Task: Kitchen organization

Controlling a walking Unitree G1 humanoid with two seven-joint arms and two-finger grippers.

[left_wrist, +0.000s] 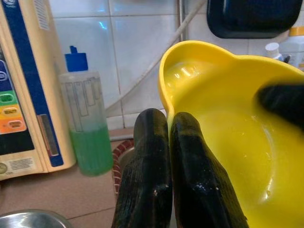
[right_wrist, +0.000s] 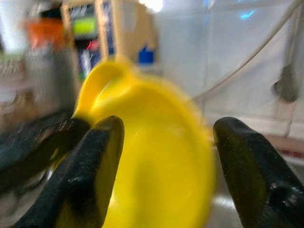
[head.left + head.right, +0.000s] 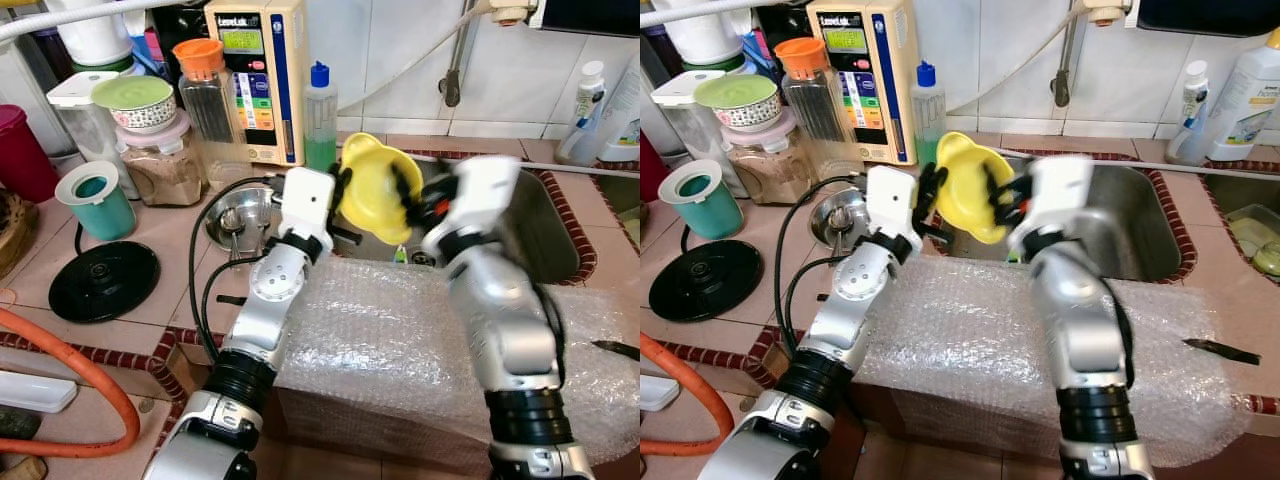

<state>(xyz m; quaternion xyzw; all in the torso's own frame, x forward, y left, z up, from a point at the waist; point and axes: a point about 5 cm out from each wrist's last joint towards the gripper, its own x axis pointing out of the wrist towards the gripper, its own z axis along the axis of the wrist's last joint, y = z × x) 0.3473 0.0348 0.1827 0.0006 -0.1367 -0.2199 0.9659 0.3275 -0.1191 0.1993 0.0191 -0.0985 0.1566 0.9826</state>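
From my head camera, I hold a yellow bowl (image 3: 372,188) tipped on its side above the near edge of the sink (image 3: 545,225), between my two arms. My left gripper (image 3: 343,190) has its fingers pressed against the bowl's left rim; my right gripper (image 3: 408,195) meets the bowl from the right, its fingers blurred. A sheet of bubble wrap (image 3: 400,340) covers the counter edge under my forearms. To the left stand a steel bowl, a teal cup (image 3: 97,200) and a black round lid (image 3: 103,280); a green soap bottle (image 3: 320,118) stands behind the yellow bowl.

On my left wrist camera, my two fingers (image 1: 147,175) lie shut together on the rim of the yellow bowl (image 1: 237,133), with the soap bottle (image 1: 88,123) beyond.

On my right wrist camera, the picture is blurred; my fingers (image 2: 90,166) stand spread apart, with the bowl (image 2: 152,161) between them. I cannot tell whether they touch it.
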